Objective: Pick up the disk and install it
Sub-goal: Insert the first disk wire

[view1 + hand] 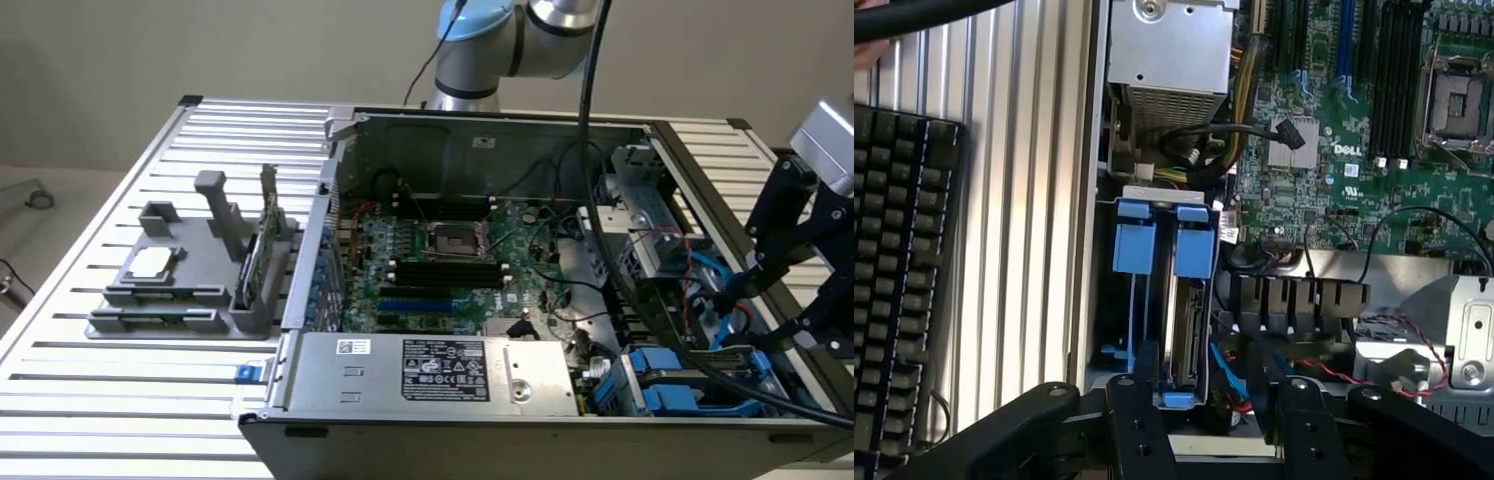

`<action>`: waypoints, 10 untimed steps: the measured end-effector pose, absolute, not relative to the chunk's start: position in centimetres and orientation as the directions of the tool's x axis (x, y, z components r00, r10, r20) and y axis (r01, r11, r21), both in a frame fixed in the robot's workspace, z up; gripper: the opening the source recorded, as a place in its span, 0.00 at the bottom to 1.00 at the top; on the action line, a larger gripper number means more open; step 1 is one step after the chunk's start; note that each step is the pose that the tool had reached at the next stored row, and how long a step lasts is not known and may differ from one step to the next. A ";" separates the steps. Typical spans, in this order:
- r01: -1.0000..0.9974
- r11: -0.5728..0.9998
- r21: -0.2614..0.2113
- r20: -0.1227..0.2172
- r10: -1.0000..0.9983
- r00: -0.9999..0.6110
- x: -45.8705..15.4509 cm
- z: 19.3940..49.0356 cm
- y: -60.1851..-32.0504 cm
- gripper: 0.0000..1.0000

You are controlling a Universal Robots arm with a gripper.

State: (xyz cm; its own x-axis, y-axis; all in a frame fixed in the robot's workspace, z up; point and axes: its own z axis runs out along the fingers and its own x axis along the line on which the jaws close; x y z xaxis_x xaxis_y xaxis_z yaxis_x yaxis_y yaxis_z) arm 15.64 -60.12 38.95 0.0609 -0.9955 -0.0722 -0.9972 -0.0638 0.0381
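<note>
From the wrist view I look along the end effector (pixel 1211 378). Its two black fingers (pixel 1142 400) are spread, and nothing is pinched between them. The disk (pixel 1189 310) stands on edge in the drive bay (pixel 1164 190) of the open computer case, its silver metal framed by a blue carrier. One end of it sits in the gap between the fingers, just beside one of them. Its long axis runs straight away from the end effector toward the power supply (pixel 1169 60), so I judge the fingers straddle that end across the disk's thin side. A second blue carrier (pixel 1134 245) lies parallel just beside it, toward the case's outer wall, and the motherboard (pixel 1354 150) lies on the opposite side. A black keyboard (pixel 904 280) rests on the slatted table (pixel 1024 200) outside the case. In the exterior view the end effector (pixel 767 315) reaches down over the drive bay (pixel 694 385) at the case's near corner, on the exterior view's right. The power supply (pixel 441 370) lies along the near wall to its left. This view adds the arm's base (pixel 467 60) at the far side and a grey fixture (pixel 200 270) on the table at the exterior view's left. From here I cannot judge the finger gap.
</note>
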 end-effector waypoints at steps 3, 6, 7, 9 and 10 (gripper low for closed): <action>-0.997 -0.070 0.038 -0.072 -0.995 0.067 15.8 39.0 -59.9 0.48; -0.996 -0.081 0.038 -0.072 -0.994 0.078 15.9 38.9 -59.8 0.48; -0.995 -0.087 0.038 -0.072 -0.994 0.084 15.9 38.9 -59.8 0.48; -0.994 -0.100 0.038 -0.072 -0.993 0.097 16.0 38.8 -59.7 0.48; -0.994 -0.106 0.038 -0.072 -0.992 0.103 16.0 38.8 -59.7 0.48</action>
State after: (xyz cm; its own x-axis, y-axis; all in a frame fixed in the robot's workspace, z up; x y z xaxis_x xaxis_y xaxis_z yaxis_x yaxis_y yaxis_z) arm 15.99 -59.68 38.75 0.1027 -0.9921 -0.0720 -0.9937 -0.1056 0.0380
